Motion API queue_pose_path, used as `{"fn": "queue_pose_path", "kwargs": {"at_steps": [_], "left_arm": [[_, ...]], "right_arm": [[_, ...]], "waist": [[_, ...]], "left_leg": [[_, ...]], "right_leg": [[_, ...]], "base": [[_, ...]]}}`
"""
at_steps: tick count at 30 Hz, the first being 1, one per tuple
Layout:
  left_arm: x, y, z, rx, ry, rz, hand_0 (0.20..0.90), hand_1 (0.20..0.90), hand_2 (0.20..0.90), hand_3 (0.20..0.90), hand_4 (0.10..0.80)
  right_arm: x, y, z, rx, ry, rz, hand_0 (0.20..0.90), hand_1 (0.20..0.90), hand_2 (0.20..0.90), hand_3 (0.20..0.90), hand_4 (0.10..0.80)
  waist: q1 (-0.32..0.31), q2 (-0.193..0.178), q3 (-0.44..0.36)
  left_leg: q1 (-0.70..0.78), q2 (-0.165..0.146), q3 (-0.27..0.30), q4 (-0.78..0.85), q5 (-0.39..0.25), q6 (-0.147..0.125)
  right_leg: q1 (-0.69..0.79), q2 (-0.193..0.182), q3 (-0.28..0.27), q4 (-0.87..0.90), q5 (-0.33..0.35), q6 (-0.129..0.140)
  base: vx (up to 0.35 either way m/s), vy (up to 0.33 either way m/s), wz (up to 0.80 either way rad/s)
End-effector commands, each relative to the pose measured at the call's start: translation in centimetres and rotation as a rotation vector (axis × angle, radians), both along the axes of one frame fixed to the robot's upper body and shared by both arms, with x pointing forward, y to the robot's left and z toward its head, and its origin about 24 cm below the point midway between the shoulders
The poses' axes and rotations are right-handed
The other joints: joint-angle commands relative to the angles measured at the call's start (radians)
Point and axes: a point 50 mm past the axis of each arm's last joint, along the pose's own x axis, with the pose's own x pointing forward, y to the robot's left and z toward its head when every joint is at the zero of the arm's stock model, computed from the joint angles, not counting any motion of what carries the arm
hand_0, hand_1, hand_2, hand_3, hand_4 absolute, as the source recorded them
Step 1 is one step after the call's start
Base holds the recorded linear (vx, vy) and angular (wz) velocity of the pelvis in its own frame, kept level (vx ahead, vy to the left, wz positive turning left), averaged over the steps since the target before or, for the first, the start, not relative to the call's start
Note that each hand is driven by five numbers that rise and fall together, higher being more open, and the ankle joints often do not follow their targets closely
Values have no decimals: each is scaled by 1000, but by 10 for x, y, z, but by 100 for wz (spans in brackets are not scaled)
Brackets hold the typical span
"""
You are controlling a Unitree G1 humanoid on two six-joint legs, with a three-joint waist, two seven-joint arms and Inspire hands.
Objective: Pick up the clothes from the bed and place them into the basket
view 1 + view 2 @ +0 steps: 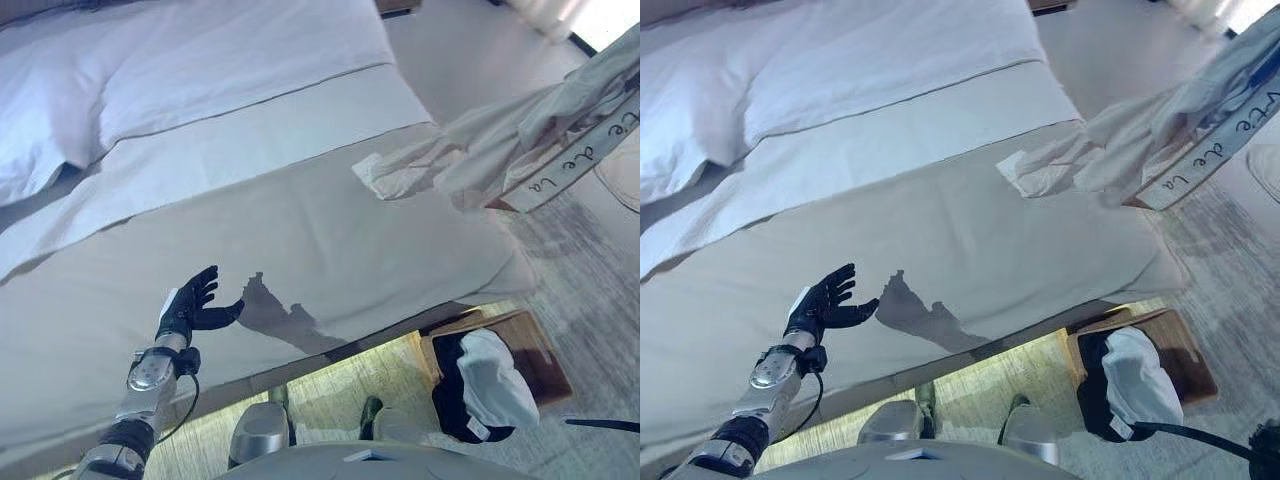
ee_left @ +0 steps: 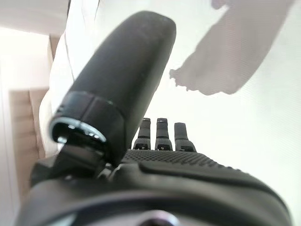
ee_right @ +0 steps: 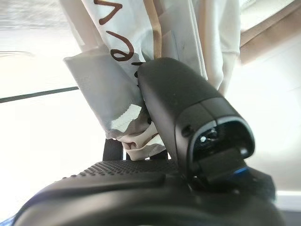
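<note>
Right wrist view has the right hand (image 3: 188, 141) with thumb and fingers pinched on a pale beige cloth garment with a lettered strap (image 1: 540, 140); it hangs bunched in the air past the bed's foot corner, probably lifted clear so it won't drag on the grey-sheeted bed (image 1: 300, 200); the brown wooden basket (image 1: 545, 365) on the floor below already holds white and black clothes (image 1: 485, 385); left hand (image 1: 190, 305) hovers over the sheet, fingers spread, empty, seemingly just out of the way.
</note>
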Motion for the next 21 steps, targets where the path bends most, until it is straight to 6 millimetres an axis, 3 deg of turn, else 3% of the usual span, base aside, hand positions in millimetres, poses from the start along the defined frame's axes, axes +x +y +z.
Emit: {"fn": "queue_pose_path", "kwargs": {"at_steps": [1, 21], "left_arm": [[-3, 7, 8, 67, -56, -38, 900, 900, 900, 900, 800], [-6, 17, -1, 94, 25, -53, 900, 900, 900, 900, 800]], "right_arm": [[-44, -7, 55, -99, -229, -34, 300, 300, 300, 200, 100], [-114, -48, 63, -69, -310, -222, 300, 300, 300, 200, 100]], "waist": [[-27, -33, -211], [-188, -27, -254]], "left_leg": [[-23, 34, 5, 10, -96, -92], [19, 51, 88, -2, -116, -89]], "right_leg": [[19, 8, 27, 96, -56, 39], [-11, 55, 165, 73, -42, 44]], "base": [[-14, -3, -14], [17, -9, -22]]}}
